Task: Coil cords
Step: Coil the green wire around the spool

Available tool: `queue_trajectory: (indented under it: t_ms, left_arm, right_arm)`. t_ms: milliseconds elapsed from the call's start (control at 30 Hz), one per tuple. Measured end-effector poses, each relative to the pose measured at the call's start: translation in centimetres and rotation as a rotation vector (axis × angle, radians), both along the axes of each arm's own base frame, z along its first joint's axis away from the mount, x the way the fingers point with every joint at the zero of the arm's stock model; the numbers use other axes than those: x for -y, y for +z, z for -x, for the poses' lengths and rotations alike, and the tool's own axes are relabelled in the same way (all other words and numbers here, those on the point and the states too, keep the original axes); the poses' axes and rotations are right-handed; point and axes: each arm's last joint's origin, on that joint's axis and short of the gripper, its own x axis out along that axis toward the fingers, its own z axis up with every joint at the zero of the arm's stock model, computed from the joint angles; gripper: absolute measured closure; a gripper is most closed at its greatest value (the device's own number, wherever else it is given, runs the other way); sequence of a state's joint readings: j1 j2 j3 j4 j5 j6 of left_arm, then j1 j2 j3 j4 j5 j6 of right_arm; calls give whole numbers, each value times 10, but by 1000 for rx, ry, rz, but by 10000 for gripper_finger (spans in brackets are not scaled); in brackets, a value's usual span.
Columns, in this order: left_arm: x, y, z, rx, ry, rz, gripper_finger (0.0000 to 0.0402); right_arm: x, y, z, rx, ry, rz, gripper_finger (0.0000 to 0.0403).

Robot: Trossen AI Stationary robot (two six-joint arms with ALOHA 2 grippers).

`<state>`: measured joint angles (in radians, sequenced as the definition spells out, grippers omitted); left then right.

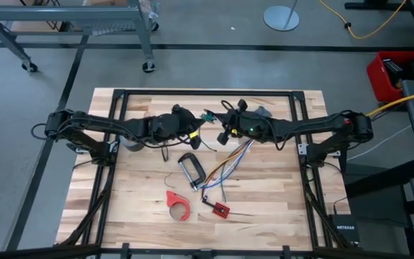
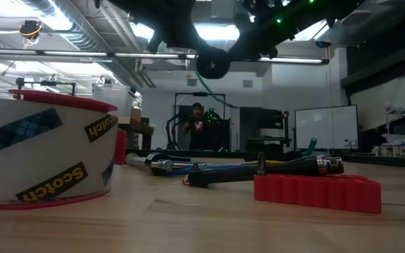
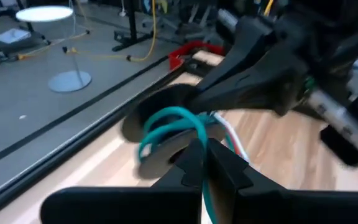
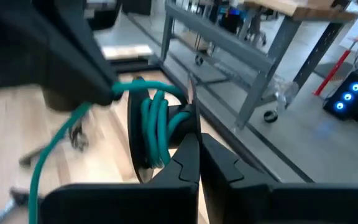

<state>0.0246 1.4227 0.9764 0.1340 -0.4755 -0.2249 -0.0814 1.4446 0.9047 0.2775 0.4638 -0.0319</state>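
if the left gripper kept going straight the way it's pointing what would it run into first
Most likely the right gripper: the left gripper, shut on the green cord, points across at it, with the cord's coil between them. Depth is hard to judge.

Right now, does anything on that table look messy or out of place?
Mostly the multicoloured wires sprawl loose across the table to a red board. The cord is off the table, held between both shut grippers, left and right, green loops uneven.
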Motion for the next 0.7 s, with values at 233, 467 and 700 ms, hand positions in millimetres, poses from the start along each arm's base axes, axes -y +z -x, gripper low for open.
queue_trajectory:
  t_ms: [233,467,700]
  left_arm:
    - [10,6,-3,59,-38,-24,401]
    - [11,-3,-10,48,-42,-21,401]
    - [11,-18,-17,-21,-20,-46,401]
  right_arm:
    - [7,8,-1,89,-13,5,400]
    - [8,22,-3,241,-10,20,400]
    - [7,25,-3,272,-3,23,400]
